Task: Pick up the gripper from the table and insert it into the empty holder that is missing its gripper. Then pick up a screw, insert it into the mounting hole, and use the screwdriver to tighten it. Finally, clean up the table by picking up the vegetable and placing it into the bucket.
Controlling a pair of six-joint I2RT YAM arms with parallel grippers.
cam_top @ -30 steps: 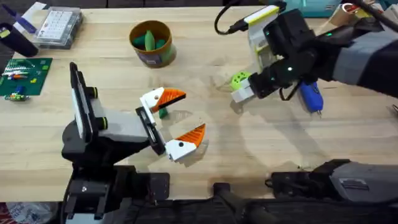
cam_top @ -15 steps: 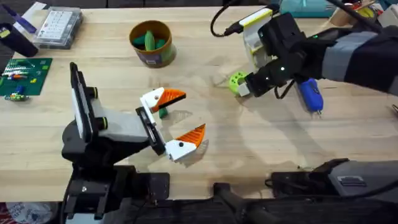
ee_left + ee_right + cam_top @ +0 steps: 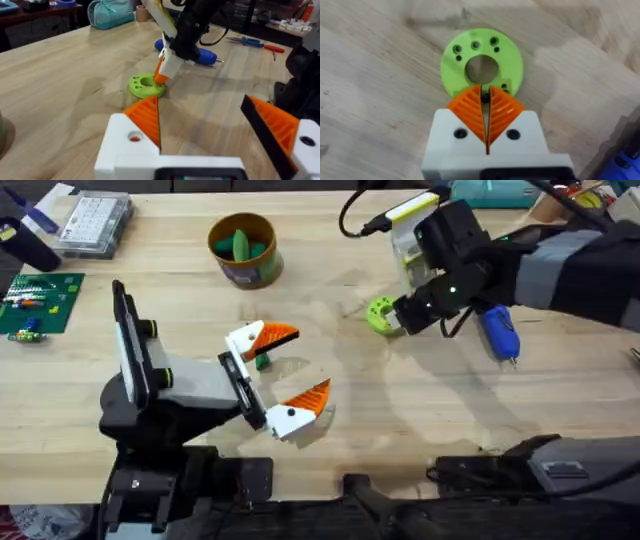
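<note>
Vegetable (image 3: 262,361) lies half-hidden under the left gripper's (image 3: 288,374) wide-spread fingers. Right gripper (image 3: 485,102), pads pressed together, tips at the lime disc's (image 3: 481,64) rim; whether it pinches that rim is unclear.

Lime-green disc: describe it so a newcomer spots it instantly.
On the wooden table, look right of centre, just under the right gripper, whose fingers are shut at its edge. The lime-green disc lies flat there: round, with a centre hole and small holes around it.

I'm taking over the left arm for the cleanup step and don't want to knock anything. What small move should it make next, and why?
Probably shift the left gripper sideways toward the bucket before lowering it. It is open, but the vegetable lies off-centre, right by the finger nearer the bucket rather than midway between the two, so a straight descent could land on it.
</note>
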